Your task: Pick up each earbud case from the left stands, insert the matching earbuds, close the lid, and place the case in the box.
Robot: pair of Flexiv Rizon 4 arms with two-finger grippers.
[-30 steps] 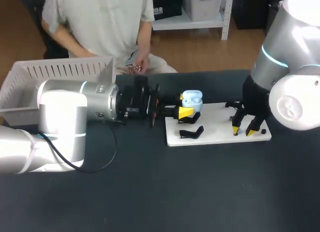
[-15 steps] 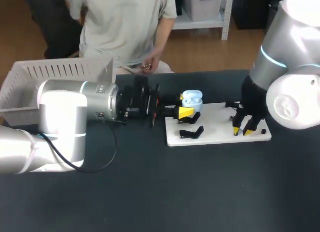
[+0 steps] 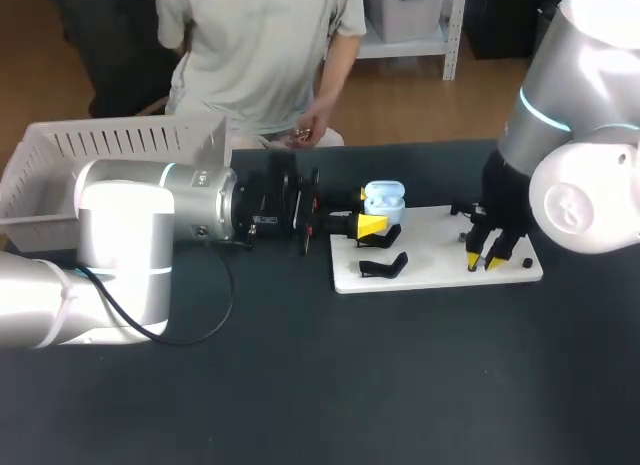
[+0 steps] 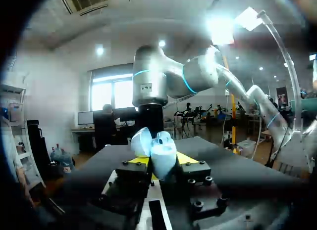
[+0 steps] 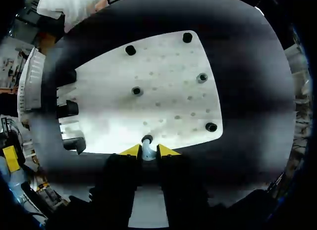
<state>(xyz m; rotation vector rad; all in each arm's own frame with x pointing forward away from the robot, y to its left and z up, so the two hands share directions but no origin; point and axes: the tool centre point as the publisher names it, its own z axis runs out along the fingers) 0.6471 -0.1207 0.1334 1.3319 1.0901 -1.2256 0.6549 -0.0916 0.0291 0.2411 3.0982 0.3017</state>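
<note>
Table: dark top (image 3: pixel 300 385) carrying a white board (image 3: pixel 430 273) with black pegs; white box (image 3: pixel 60 150) at its far left.
Right gripper (image 3: pixel 481 262): over the board's right end; its yellow tips, spread wide a second ago, have drawn in and now pinch a small earbud (image 5: pixel 147 143) (pale stem, dark cap, as far as I can tell) standing on the board.
Left gripper (image 3: pixel 368 211): unmoved beside the board's left end; fingers clamped on the open earbud case (image 3: pixel 384 198), lid up.
Meaning: the grasp looks made; lifting the earbud clear and carrying it across to the case should follow.
Outstanding: earbuds seated; lid shut; case boxed.
</note>
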